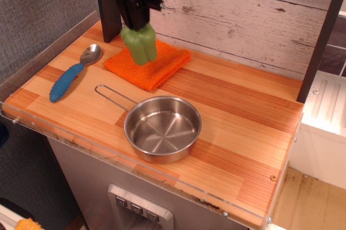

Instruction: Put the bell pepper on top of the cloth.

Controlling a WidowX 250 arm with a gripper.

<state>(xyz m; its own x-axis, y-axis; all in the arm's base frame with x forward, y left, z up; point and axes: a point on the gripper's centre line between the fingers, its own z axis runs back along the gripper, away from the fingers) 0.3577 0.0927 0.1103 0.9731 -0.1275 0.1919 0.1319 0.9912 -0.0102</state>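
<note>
The green bell pepper [140, 45] hangs from my gripper [136, 26], which is shut on its top. It is held in the air over the left part of the orange cloth [150, 65], tilted a little. The cloth lies flat on the wooden counter near the back wall, turned so a corner points to the front. I cannot tell if the pepper touches the cloth.
A steel pan [162, 128] with a wire handle stands in front of the cloth. A spoon [74, 72] with a blue handle lies at the left. A dark post [107, 8] stands behind my gripper, and the plank wall [243, 19] runs along the back.
</note>
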